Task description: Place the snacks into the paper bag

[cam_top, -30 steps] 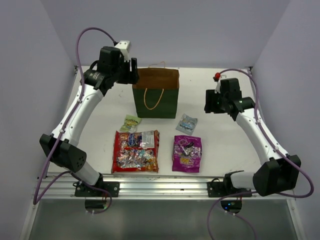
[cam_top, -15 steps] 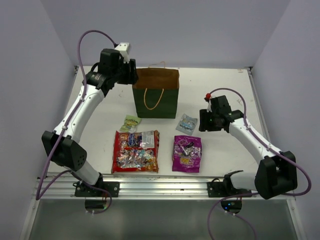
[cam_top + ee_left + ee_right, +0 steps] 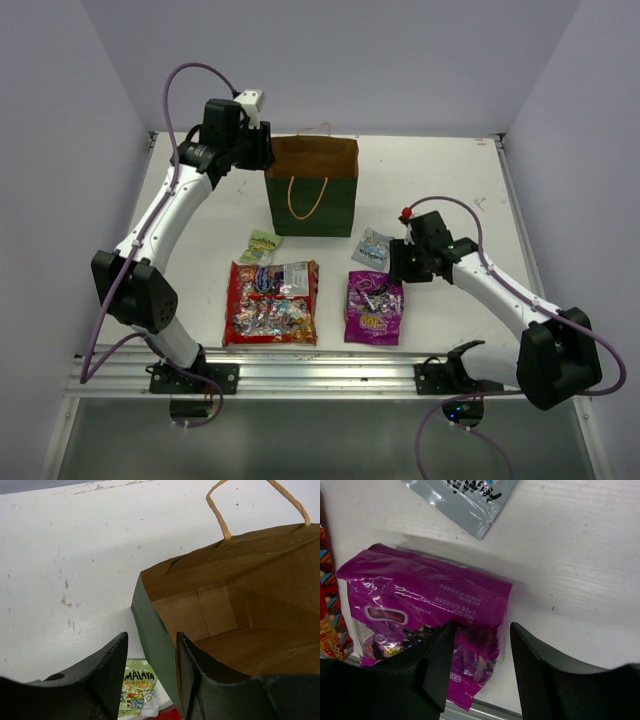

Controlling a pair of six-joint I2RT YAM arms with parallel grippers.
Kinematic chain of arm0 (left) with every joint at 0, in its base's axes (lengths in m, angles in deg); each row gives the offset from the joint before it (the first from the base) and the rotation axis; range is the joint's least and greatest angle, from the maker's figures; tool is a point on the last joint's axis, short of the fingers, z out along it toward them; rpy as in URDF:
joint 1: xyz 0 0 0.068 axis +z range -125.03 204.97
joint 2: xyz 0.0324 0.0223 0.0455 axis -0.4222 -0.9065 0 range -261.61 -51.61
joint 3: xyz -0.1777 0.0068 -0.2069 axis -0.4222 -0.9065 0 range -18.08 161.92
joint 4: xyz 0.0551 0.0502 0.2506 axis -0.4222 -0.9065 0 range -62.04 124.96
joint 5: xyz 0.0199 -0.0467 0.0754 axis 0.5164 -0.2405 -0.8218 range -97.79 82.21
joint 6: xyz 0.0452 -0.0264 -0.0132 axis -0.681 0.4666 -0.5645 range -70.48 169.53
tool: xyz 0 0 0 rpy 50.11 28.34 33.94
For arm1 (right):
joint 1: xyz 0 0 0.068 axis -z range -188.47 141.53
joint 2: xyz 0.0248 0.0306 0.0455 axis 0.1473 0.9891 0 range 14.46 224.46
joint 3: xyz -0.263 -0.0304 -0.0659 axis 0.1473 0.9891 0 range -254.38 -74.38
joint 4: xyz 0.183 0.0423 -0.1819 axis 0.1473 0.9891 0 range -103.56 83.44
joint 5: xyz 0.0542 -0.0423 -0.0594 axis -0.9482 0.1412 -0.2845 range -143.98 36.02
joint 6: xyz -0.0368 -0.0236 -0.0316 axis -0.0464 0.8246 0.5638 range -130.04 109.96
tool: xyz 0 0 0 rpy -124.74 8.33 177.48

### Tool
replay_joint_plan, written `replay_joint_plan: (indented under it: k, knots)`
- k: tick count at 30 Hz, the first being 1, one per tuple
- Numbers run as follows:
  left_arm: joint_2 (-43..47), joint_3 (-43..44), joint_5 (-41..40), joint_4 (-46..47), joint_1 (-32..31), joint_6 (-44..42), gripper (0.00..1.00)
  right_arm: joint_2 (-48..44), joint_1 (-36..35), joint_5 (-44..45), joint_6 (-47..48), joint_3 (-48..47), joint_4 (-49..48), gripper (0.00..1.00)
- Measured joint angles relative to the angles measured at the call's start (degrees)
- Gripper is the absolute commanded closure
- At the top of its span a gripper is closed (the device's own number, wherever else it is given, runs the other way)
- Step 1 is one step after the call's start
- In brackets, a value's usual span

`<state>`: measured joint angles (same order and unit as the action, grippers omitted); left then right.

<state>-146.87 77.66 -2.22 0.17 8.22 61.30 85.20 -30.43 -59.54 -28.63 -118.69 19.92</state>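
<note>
White tabletop (image 3: pixel 200 225), scuffed and specked in the left wrist view, closed in by pale walls.

Two white-and-black arms next. Left arm (image 3: pixel 165 215) reaching up the left side to the far left corner of the paper bag. Right arm (image 3: pixel 500 290) bent inward from the right, low over the near middle.

Paper bag (image 3: pixel 335 205) upright at the far middle, dark green outside, brown inside, mouth open, orange-tan loop handle lying against its near face.

Red candy bag (image 3: pixel 271 302) flat near the front edge, left of centre, well apart from the paper bag. Purple bag (image 3: pixel 374 307) flat just to its right, a strip of tabletop between. Grey-blue packet (image 3: pixel 374 248) beyond the purple bag, near the paper bag's near right corner, touching neither. Yellow-green packet (image 3: pixel 261 246) beyond the red candy bag, near the paper bag's near left corner.

Left claw (image 3: pixel 151 639) parted to a moderate gap, astride the paper bag's left wall: one finger outside, the other over the brown inside. Tabletop and yellow-green packet showing between the outer finger and the wall, so no grip on it.

Right claw (image 3: pixel 482 627) likewise parted, holding nothing, poised over the far right part of the purple bag, grey-blue packet's corner just beyond. Contact with the purple wrapper impossible to tell.
</note>
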Motion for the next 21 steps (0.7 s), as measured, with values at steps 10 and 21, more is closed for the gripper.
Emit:
replay_joint_plan:
  k: [10,21]
  knots:
    - [-1.07,0.0,1.79,0.7,0.57,-0.83,0.72,1.27,-2.03,-2.27,-2.43,3.87,-3.54,1.0]
    - [-1.6,-0.02,3.41,1.22,0.61,-0.9,1.0,3.54,-2.49,-0.07,-1.81,-6.1,5.2,1.0]
